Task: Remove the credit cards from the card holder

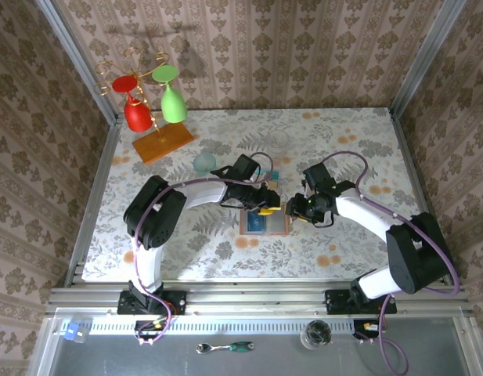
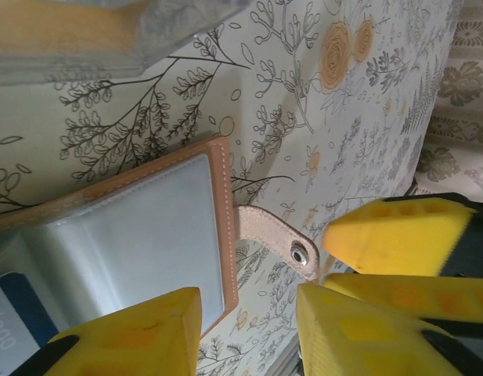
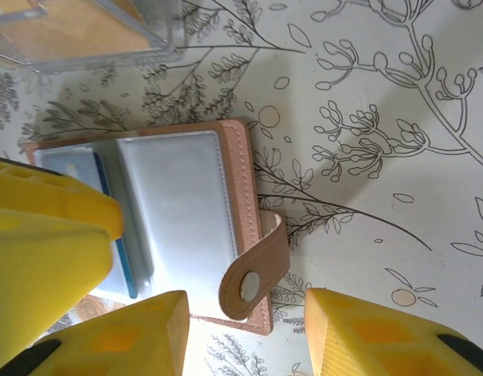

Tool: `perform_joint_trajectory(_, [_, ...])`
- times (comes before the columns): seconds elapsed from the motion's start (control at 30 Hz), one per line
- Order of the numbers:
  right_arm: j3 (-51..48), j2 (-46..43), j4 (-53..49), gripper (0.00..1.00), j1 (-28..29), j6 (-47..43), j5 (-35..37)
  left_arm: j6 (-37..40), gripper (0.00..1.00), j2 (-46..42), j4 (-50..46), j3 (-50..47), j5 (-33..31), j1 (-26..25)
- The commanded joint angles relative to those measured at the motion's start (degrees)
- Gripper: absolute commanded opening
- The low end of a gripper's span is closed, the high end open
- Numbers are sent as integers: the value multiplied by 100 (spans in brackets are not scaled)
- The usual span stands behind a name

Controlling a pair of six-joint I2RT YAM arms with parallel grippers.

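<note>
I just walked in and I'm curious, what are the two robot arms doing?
Both arms reach to the card holder, which lies open on the table with its strap undone. The left gripper and right gripper are open close over it, gripping nothing. A blue card sits in a pocket, not yet taken out.

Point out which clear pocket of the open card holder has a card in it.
The pocket away from the snap strap: a blue card shows inside; the strap-side one looks empty.
</note>
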Motion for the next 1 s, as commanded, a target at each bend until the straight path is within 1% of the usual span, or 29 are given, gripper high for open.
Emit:
perform_joint_trajectory(0.0, [-48, 198, 164, 44, -14, 7, -164, 109, 39, 32, -66, 122, 110, -39])
perform_joint_trajectory(0.13, [-47, 384, 284, 43, -16, -20, -173, 105, 40, -147, 22, -10, 10, -2])
perform_joint_trajectory(0.3, [-17, 666, 493, 40, -14, -34, -295, 6, 40, -458, 252, -319, -135, 117])
perform_joint_trajectory(0.43, [-18, 792, 616, 35, -18, -37, -373, -44, 40, -711, 354, -538, -204, 241])
perform_joint_trajectory(0.6, [-35, 897, 801, 25, -18, 42, -535, 3, 39, -1046, 379, -801, -335, 420])
perform_joint_trajectory(0.73, [-27, 962, 933, 19, -18, 146, -658, 59, 39, -1301, 328, -1067, -349, 613])
perform_joint_trajectory(0.77, [-22, 990, 960, 18, -18, 175, -689, 88, 39, -1369, 294, -1139, -526, 664])
perform_joint_trajectory(0.97, [-22, 1070, 1075, 14, 21, 296, -856, 274, 38, -1701, 77, -1518, -647, 928])
